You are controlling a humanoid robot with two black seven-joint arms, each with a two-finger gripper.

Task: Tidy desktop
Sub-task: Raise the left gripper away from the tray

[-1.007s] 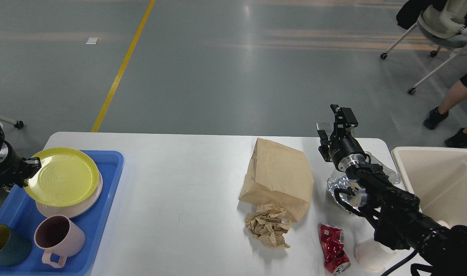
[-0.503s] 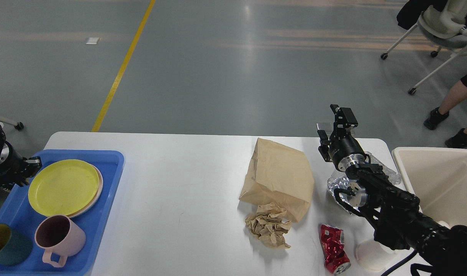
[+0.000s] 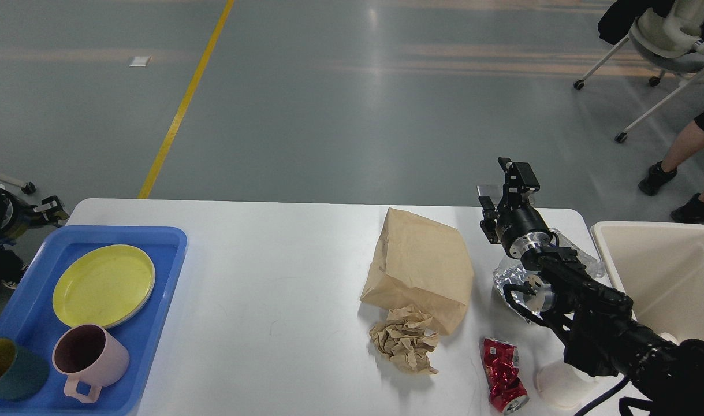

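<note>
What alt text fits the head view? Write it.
A white desktop holds a blue tray of dishes at left and trash at right: a brown paper bag, crumpled paper and a crushed red can. The right gripper hovers open beyond the bag; a cream bin stands at far right.

At eleven o'clock a yellow floor line point(image 3: 184, 101); at two to three, an office chair point(image 3: 663, 34) and perhaps a seated person's legs point(image 3: 684, 150).
</note>
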